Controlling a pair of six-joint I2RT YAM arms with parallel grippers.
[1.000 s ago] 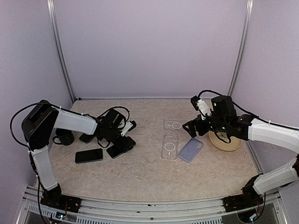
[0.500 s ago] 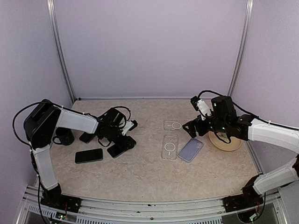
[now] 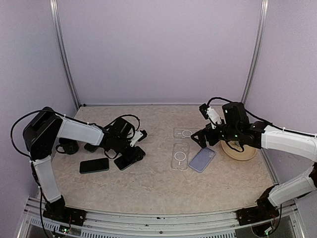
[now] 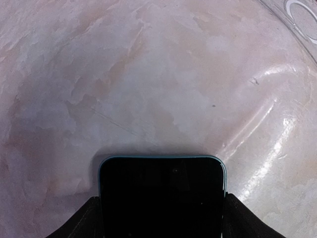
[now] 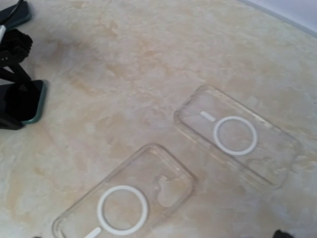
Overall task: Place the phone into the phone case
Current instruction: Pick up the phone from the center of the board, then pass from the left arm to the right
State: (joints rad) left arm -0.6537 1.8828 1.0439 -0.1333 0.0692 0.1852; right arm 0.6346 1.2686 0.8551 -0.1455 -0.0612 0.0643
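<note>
Clear plastic at mid-table: near clear case [image 3: 179,156], far clear case [image 3: 183,133] at its 12 o'clock, lilac case [image 3: 202,159] just beside at 3, wooden dish [image 3: 245,152] beyond. Well apart at 9 o'clock, phone [image 4: 161,186], black with teal edge, clenched in the left gripper [image 4: 161,210]. Second phone [image 3: 94,165] flat at its 9. Right gripper [image 3: 202,139] seemingly above the lilac case, wide open.

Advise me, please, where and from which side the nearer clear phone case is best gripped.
The clear case lies flat, so probably only its thin rim can be caught. Come from above and pinch the left long wall, inside and outside: the lavender case crowds its right side, while the left side is free.
</note>
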